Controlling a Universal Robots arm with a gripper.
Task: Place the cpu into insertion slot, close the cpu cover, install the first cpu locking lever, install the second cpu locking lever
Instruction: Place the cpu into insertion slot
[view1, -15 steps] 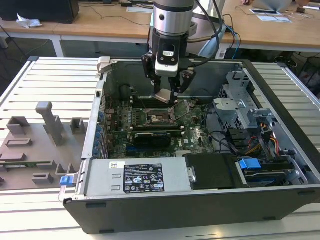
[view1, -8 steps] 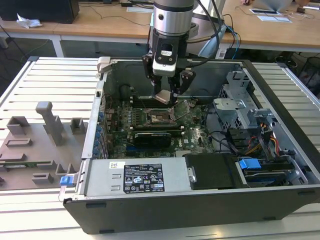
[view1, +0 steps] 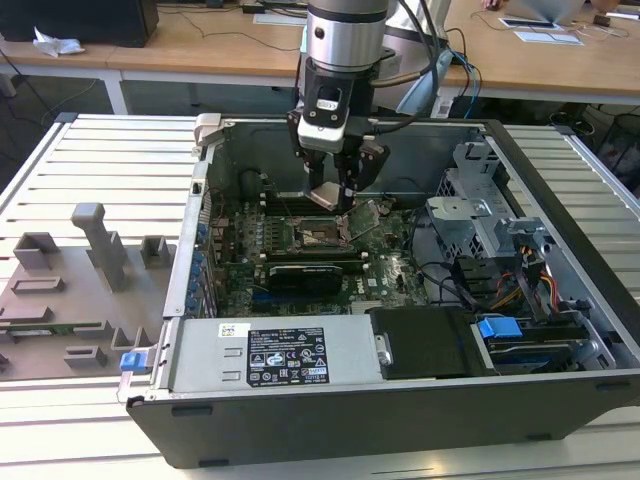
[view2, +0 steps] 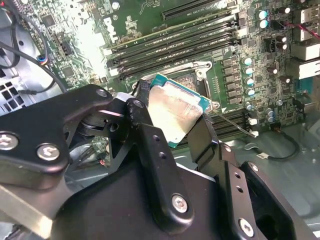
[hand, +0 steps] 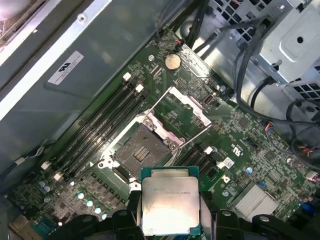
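Note:
My gripper (view1: 331, 192) hangs inside the open computer case, shut on the cpu (view1: 327, 196), a small square chip with a pale metal top. In both wrist views the cpu (hand: 169, 200) (view2: 174, 109) sits clamped between the black fingers (hand: 124, 221) (view2: 150, 145). It is held in the air, a little above and to one side of the insertion slot (hand: 142, 149) (view1: 322, 236), which lies bare with its pin field showing. The cpu cover (hand: 186, 106), a thin silver frame, stands swung open beside the slot. A thin wire locking lever (view2: 234, 122) sticks up near the socket.
The motherboard (hand: 250, 150) carries memory slots (hand: 100, 125) beside the socket, a coin battery (hand: 173, 61) and a finned heatsink (hand: 254, 200). A power supply (view1: 290, 355) lies at the case front; a drive cage (view1: 480, 215) and cables (view1: 470, 280) are at the exterior view's right. Grey fixtures (view1: 80, 270) stand outside.

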